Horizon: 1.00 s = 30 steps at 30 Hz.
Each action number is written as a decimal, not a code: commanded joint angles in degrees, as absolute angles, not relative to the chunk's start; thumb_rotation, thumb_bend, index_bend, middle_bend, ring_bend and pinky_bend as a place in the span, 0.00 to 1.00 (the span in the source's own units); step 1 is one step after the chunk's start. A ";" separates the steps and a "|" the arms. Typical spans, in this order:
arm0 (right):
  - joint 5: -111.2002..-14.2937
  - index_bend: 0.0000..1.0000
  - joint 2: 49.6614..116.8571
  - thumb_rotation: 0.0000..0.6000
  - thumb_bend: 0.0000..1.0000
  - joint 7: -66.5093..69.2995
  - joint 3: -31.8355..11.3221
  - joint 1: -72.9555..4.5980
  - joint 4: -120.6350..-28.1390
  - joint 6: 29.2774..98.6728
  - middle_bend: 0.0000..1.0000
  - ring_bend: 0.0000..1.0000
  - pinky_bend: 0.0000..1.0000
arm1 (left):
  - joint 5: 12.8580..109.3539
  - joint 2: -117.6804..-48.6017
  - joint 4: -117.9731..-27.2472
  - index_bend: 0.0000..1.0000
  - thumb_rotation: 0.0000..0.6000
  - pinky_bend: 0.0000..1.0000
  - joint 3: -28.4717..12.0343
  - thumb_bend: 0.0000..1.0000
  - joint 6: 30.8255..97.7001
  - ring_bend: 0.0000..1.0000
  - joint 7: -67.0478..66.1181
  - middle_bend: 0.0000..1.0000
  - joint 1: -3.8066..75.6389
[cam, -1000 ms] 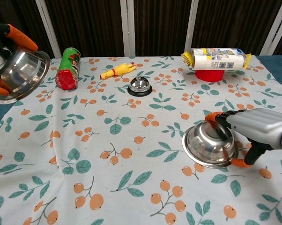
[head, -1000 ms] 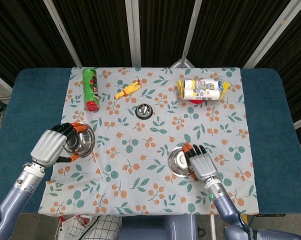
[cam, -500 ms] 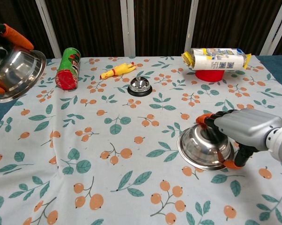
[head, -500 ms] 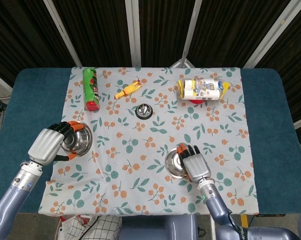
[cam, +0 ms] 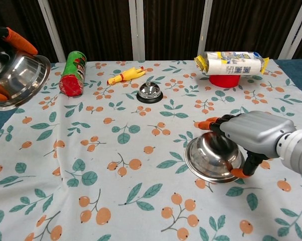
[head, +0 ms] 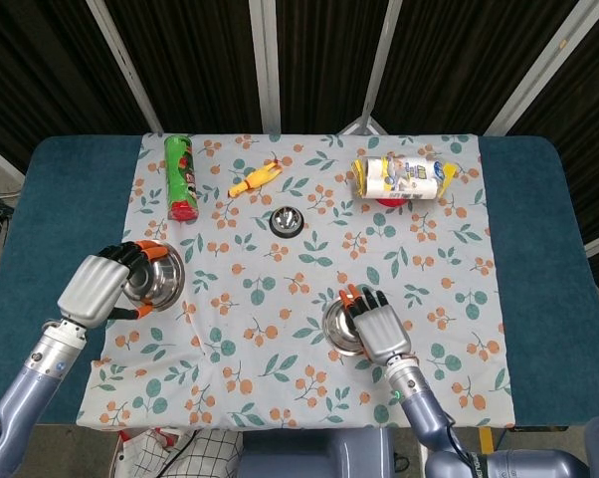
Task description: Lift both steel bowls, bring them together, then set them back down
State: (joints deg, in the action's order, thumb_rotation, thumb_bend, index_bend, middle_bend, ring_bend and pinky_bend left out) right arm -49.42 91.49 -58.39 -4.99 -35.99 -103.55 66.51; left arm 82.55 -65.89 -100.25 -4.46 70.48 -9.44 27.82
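Observation:
My left hand (head: 99,289) (cam: 1,47) grips one steel bowl (head: 152,280) (cam: 19,79) by its rim, holding it tilted above the left edge of the floral cloth. Its open side faces the table's middle. My right hand (head: 378,330) (cam: 254,134) holds the second steel bowl (head: 339,326) (cam: 211,156) at the front right, tilted and resting on the cloth. Its fingers wrap the bowl's far rim and its thumb sits against the bowl's outside, above the near rim. The two bowls are far apart.
A green chip can (head: 181,178) lies at the back left beside a yellow rubber chicken (head: 254,180). A call bell (head: 287,221) stands in the middle back. A packet (head: 403,176) rests on a red cup (cam: 225,80) at the back right.
My right hand has slid its bowl leftward toward the table's middle. The left hand's bowl shifted slightly and stays raised at the left edge.

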 commanded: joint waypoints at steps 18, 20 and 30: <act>-45.70 0.00 94.28 1.00 0.33 -61.65 -3.41 -38.59 -103.24 67.90 0.00 0.00 0.24 | 82.20 -66.44 -100.46 0.63 1.00 0.76 -4.71 0.58 69.41 0.53 -10.76 0.66 27.94; -45.04 0.00 94.28 1.00 0.33 -61.79 -3.41 -38.87 -102.94 67.91 0.00 0.00 0.31 | 82.13 -66.52 -100.41 0.63 1.00 0.76 -4.70 0.58 69.30 0.53 -11.00 0.66 27.93; -45.27 0.31 93.51 1.00 0.33 -60.33 -3.08 -39.36 -102.80 68.03 0.28 0.34 0.72 | 81.80 -67.01 -100.46 0.63 1.00 0.76 -4.80 0.58 68.61 0.53 -11.74 0.66 28.13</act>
